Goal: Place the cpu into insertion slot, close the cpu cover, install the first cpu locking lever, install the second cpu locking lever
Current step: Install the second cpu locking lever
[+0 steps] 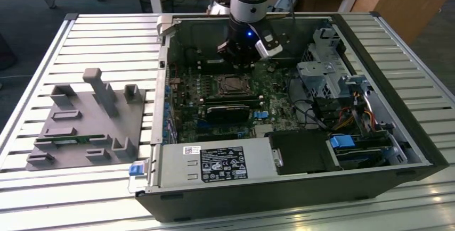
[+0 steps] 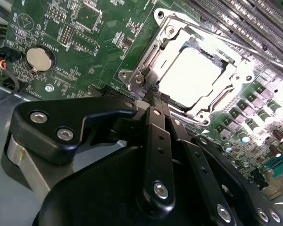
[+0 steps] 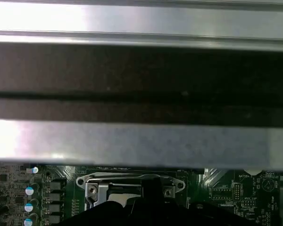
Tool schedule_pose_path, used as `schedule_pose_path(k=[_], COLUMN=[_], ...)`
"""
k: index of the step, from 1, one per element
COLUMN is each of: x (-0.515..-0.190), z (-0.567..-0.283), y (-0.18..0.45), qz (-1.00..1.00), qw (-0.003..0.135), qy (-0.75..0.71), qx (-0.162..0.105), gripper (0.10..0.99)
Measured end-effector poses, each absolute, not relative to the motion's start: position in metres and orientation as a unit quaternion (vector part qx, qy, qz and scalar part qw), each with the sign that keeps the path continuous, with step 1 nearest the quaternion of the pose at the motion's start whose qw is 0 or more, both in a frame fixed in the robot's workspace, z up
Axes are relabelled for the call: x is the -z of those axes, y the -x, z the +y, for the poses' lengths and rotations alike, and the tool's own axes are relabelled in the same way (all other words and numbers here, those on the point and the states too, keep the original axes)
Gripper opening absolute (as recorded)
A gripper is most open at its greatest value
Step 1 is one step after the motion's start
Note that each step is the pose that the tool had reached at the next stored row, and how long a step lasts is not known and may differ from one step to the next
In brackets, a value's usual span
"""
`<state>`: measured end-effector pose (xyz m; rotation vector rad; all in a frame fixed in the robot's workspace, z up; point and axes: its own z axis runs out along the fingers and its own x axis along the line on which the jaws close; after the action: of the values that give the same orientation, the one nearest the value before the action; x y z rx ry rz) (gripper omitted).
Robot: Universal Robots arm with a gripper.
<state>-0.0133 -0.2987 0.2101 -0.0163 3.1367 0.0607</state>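
Observation:
In the exterior view my gripper (image 1: pixel 240 63) hangs inside the open computer case, just behind the square insertion slot (image 1: pixel 231 86) on the green motherboard. The second wrist view shows the cpu (image 2: pixel 191 75), a pale metal square, lying flat in the slot. The silver cpu cover (image 2: pixel 179 34) lies down around it as a frame. My gripper (image 2: pixel 156 94) is shut, and its black fingertips sit at the corner of the frame beside a thin metal lever (image 2: pixel 142 66). I cannot tell whether the tips touch the lever. In the first wrist view the cover (image 3: pixel 132 180) shows under the case wall.
A black card (image 1: pixel 231 111) lies just in front of the slot, and long memory slots (image 2: pixel 245 19) run beside it. A drive cage (image 1: pixel 320 76) and cables fill the exterior view's right. The power supply (image 1: pixel 213 164) sits at the front. A grey parts fixture (image 1: pixel 85 119) stands outside the case.

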Motion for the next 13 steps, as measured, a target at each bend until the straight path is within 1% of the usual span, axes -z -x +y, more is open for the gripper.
schedule_pose_path(k=[7,13], x=[-0.21,-0.2146], z=[-0.3087,-0.3096], y=[0.0133,0.0133], qz=[1.0,1.0], qw=[0.002,0.002], qy=[0.005,0.005], qx=[-0.019,-0.019], gripper=[0.118,0.118])
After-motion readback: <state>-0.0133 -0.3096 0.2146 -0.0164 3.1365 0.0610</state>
